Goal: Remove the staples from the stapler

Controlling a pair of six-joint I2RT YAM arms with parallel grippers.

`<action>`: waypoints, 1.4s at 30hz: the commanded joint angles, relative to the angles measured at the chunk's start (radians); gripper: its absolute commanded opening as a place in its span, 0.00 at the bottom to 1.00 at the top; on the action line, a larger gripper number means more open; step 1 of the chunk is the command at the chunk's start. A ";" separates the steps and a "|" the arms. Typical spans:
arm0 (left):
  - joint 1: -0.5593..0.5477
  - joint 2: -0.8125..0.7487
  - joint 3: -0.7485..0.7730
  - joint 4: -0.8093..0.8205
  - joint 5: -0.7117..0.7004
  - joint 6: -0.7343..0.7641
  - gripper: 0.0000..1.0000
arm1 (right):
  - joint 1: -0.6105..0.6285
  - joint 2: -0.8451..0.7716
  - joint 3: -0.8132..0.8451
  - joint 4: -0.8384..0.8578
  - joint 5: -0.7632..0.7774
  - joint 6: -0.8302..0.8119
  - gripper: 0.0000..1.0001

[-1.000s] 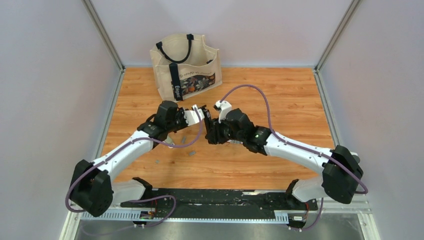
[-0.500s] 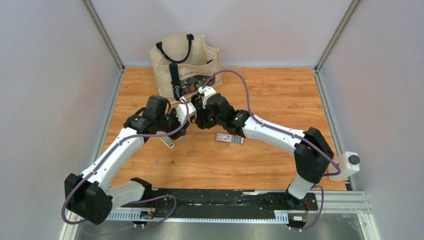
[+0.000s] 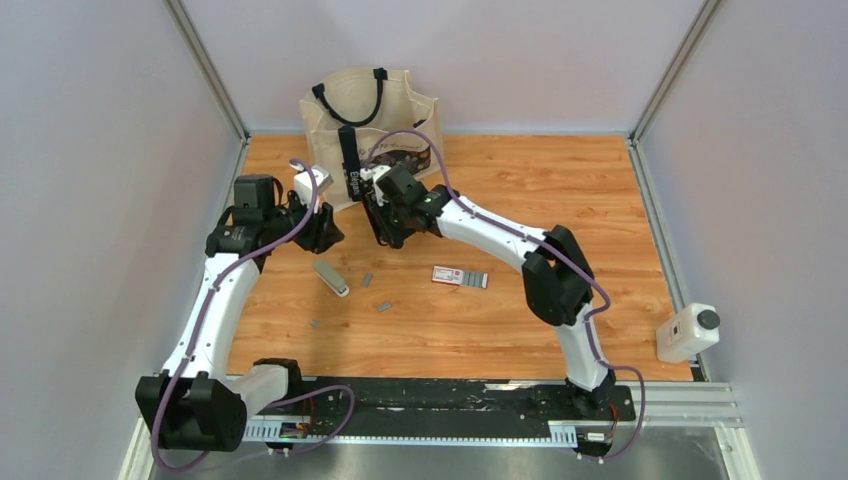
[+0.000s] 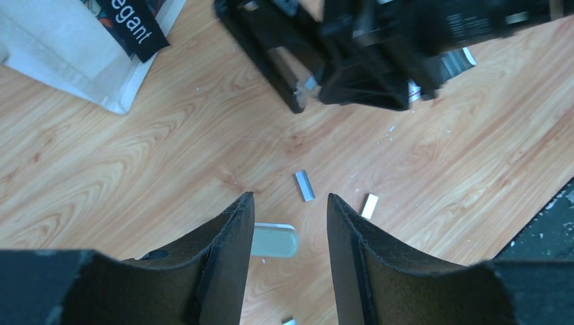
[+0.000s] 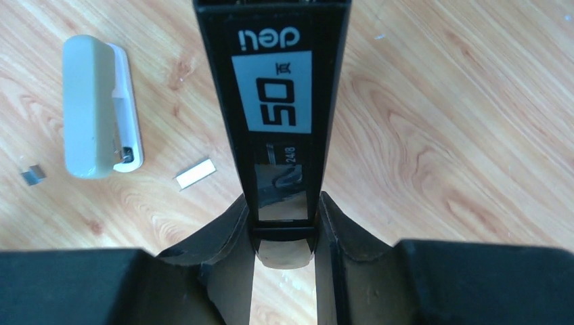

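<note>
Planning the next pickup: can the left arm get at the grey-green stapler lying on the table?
Probably yes. The left fingers are open and empty, the stapler lies uncovered on bare wood close by, and only loose staples lie nearby.

Canvas tote bag [image 3: 372,125] at tabletop [image 3: 560,180] back edge; red-and-white packet [image 3: 460,277] mid-tabletop; white container [image 3: 688,332] at right edge; black deli-labelled bar [image 5: 274,101].
</note>
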 commanded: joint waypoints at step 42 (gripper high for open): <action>-0.080 0.074 -0.003 -0.120 -0.029 0.207 0.47 | 0.032 0.089 0.289 -0.232 0.066 -0.094 0.71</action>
